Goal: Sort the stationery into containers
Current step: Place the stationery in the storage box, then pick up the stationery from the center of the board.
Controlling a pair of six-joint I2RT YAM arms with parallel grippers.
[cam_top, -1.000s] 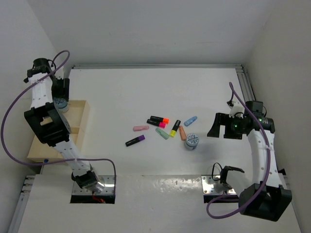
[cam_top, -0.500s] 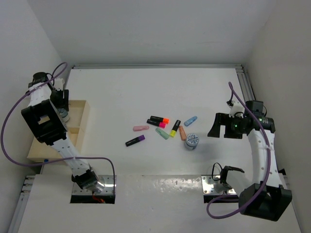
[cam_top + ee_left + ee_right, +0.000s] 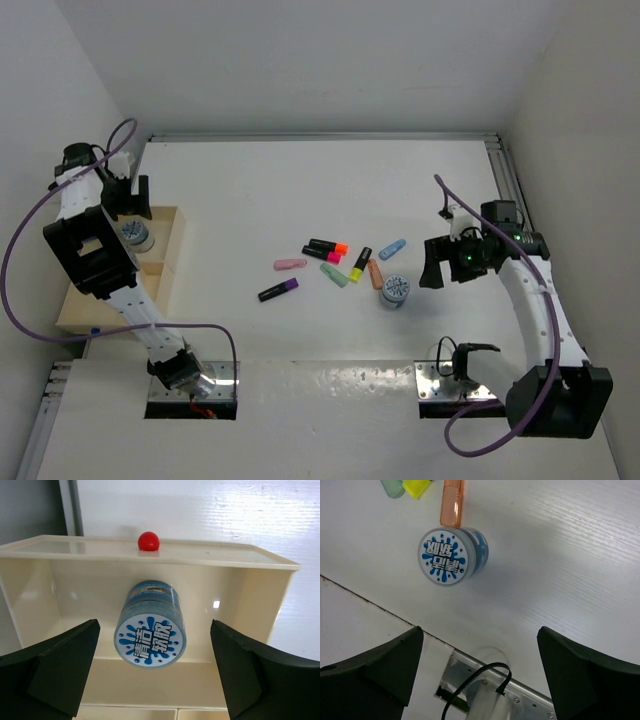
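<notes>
Stationery (image 3: 334,275) is lying mostly on the open surface (image 3: 250,190): four black highlighters (image 3: 328,245), four pastel stubs (image 3: 290,264) and one tub (image 3: 395,291), while a second tub (image 3: 150,625) is sitting in the wooden tray's (image 3: 172,262) far compartment. The left tool (image 3: 154,630) is hanging spread wide near that tub, touching nothing, and the right tool (image 3: 480,630) is hovering equally wide, empty, near the other.

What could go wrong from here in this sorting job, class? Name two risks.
1. The right hand hangs open near the loose tub. The salmon stub lies close beside that tub, perhaps touching it. A closing finger may knock or pinch the stub.
2. The left hand is open over the tray compartment holding the other tub. A sideways move could clip a wall and shift the tray.
</notes>
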